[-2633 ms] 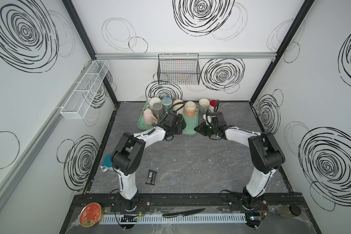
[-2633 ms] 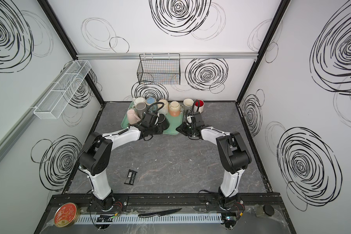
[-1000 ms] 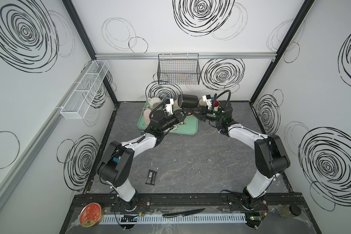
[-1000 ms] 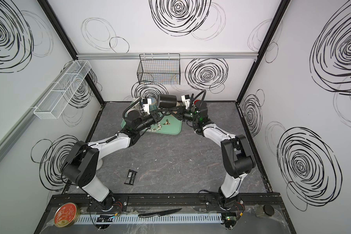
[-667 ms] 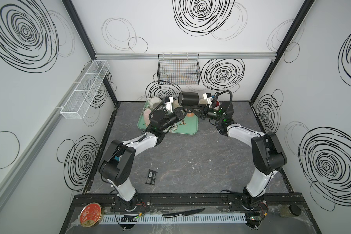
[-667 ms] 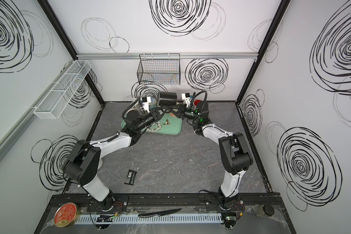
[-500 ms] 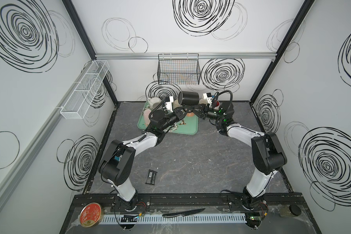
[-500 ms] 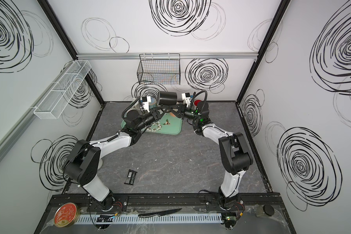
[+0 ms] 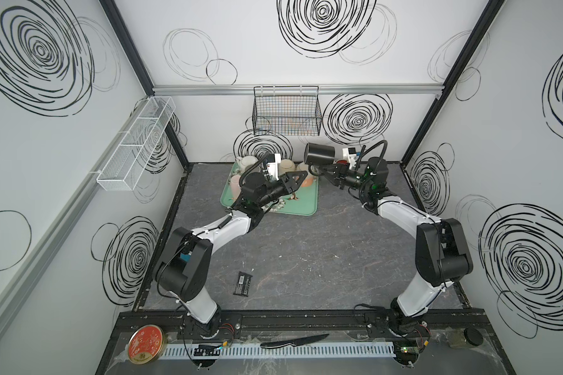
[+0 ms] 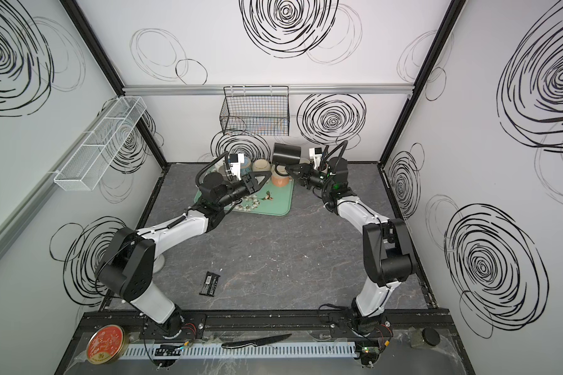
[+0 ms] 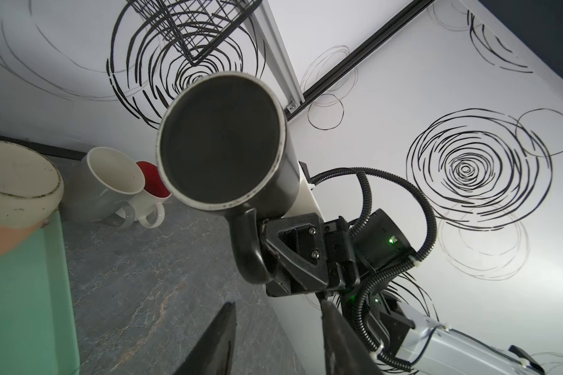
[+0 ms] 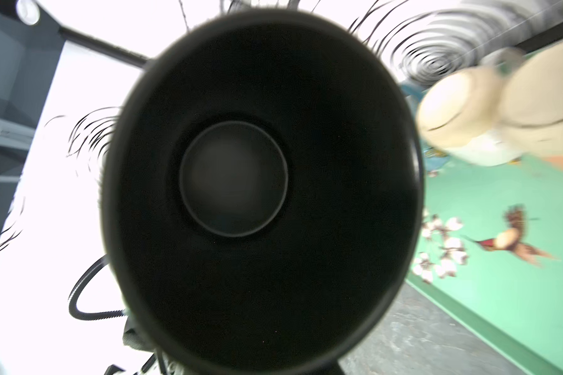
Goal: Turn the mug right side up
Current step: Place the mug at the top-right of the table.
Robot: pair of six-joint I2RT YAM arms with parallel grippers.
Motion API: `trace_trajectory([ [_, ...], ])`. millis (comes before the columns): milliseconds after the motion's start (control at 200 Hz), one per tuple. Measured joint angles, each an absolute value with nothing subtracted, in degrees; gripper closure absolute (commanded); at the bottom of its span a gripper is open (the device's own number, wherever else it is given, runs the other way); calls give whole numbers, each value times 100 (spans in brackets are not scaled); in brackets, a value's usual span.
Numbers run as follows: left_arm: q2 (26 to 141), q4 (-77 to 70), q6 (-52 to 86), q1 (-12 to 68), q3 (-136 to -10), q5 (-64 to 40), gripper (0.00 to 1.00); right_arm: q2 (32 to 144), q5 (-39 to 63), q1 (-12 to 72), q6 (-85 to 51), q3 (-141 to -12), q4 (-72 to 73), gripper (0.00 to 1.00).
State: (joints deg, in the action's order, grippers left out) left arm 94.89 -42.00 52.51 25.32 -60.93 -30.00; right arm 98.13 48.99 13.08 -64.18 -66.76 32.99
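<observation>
Left gripper has let go and drawn back, jaws apart, gap to black mug; right gripper clamps the handle, mug sideways, clear of table.

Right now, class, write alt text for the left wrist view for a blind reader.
A black mug hangs sideways in the air, mouth toward the camera, its handle clamped by the right gripper. A white mug stands behind.

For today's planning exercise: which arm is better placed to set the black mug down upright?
Right. The right hand grips the black mug by its handle, sideways in mid-air; the left hand is open, clear of it.
</observation>
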Motion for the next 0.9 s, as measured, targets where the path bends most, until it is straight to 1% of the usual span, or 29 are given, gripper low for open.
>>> trace_trajectory([
  [175, 9406, -2939, 4375, 2536, -6410, -2681, 52, 9623, 4512, 703, -5599, -6816, 1949, 100],
  [345, 9406, -1496, 3389, 2639, -6893, -1970, 51, 9614, 3765, 54, -4622, -7216, 478, 100],
  [470, 9465, -617, 2711, 2862, -7323, -1389, 50, 9647, 3179, -292, -4027, -7542, -451, 100],
  [665, 9767, 95, 2012, 3201, -7835, -799, 49, 10090, 2353, -351, -3079, -8527, -1590, 100],
  [896, 10071, 478, 1686, 3273, -7913, -502, 49, 10901, 1455, -342, -2204, -9583, -2451, 100],
])
